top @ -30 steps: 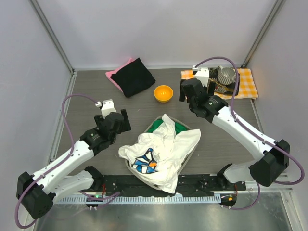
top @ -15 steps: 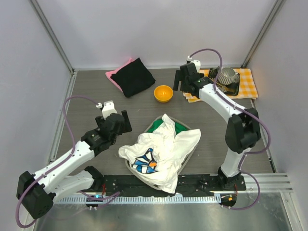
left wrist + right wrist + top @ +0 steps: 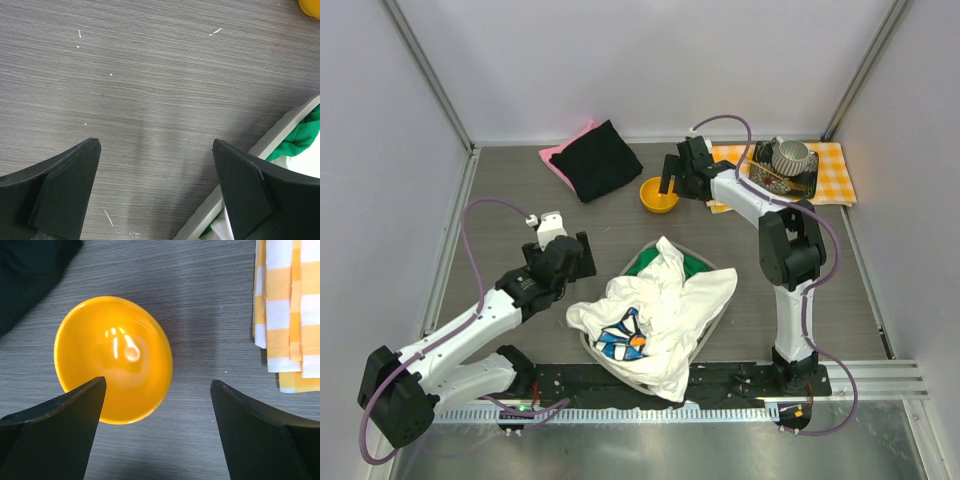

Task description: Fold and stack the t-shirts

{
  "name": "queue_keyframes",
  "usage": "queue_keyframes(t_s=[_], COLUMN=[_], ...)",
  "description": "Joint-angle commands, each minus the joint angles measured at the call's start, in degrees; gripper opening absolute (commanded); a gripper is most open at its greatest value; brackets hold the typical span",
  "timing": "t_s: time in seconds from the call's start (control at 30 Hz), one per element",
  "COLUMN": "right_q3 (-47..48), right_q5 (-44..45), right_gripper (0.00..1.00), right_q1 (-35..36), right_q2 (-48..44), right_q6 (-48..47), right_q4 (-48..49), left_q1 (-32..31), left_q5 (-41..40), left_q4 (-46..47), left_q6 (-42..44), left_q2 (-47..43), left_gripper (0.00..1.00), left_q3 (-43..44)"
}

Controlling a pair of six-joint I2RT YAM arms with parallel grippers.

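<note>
Top external view is showing a white t-shirt with a blue daisy print (image 3: 655, 312) lying crumpled over the front and sides of a grey basket (image 3: 720, 270) in the near middle of the table (image 3: 500, 190), with a green t-shirt (image 3: 648, 263) peeking out beneath it at the basket's far side. At the far left of the table a folded black t-shirt (image 3: 598, 160) is resting on top of a pink t-shirt (image 3: 558, 156), whose edge is showing along the left. The left gripper (image 3: 582, 252) is hovering just left of the basket, near the white shirt's left edge but apart from it, its jaws standing wide apart and holding nothing. Its wrist camera is looking down on bare tabletop between the two fingers (image 3: 70, 180), while the basket rim, a fold of green cloth and a bit of white cloth are showing at the right edge of that view. The right gripper (image 3: 672, 184) is reaching well beyond the basket, far from the shirts in it and to the right of the black and pink stack. It is hanging over an orange bowl (image 3: 112, 360), its jaws spread wide; the left finger is overlapping the bowl's near rim in the wrist view, and nothing is being gripped. An orange-and-white checked cloth (image 3: 287, 315) is lying just right of the bowl, and at the far right a striped cup is sitting on a patterned tray on it.
</note>
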Motion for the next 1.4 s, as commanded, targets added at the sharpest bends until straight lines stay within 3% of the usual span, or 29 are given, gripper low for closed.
queue_keyframes(t_s=[0.0,0.2,0.3,0.43,0.5,0.6,0.63,0.77,0.9,1.37], right_q3=[2.2,2.7,3.4,5.5,7.3,8.0,8.2,14.1,16.7,15.3], right_q5=[-1.3,0.9,1.7,1.4,1.3,1.6,1.9,4.1,8.0,11.5], right_gripper=[0.91,0.85,0.73,0.48,0.45,0.24,0.01,0.01,0.01,0.01], right_q1=[-0.1,-0.3,-0.5,-0.5,-0.5,-0.5,-0.5,-0.6,-1.9,-18.8], right_q2=[1.2,3.1,4.6,7.1,8.8,9.7,10.0,11.3,6.3,-0.9], right_q6=[1.6,2.5,3.3,4.1,4.3,4.8,4.9,4.0,3.3,8.7], right_q4=[2.7,2.9,3.0,1.7,0.8,0.7,0.5,-3.2,-5.3,-9.6], left_q1=[0.2,0.1,0.2,0.1,0.2,0.1,0.2,0.1,0.1,0.2], left_q5=[-1.6,-2.1,-2.0,-2.0,-2.1,-2.8,-2.9,-2.8,-2.8,-1.9], left_q4=[2.6,2.1,2.3,2.3,2.3,2.2,2.1,2.0,2.1,2.7], left_q6=[-0.1,-0.3,-0.5,-0.9,-0.8,-0.4,-0.4,-0.2,-0.2,0.0], left_q2=[-0.5,-1.3,-1.9,-2.6,-2.9,-3.0,-3.0,-3.0,-3.6,-3.9], left_gripper=[1.00,1.00,1.00,1.00,1.00,1.00,1.00,1.00,1.00,1.00], left_q3=[0.0,-0.7,-1.2,-1.8,-2.1,-2.1,-1.9,-1.8,-2.1,-2.6])
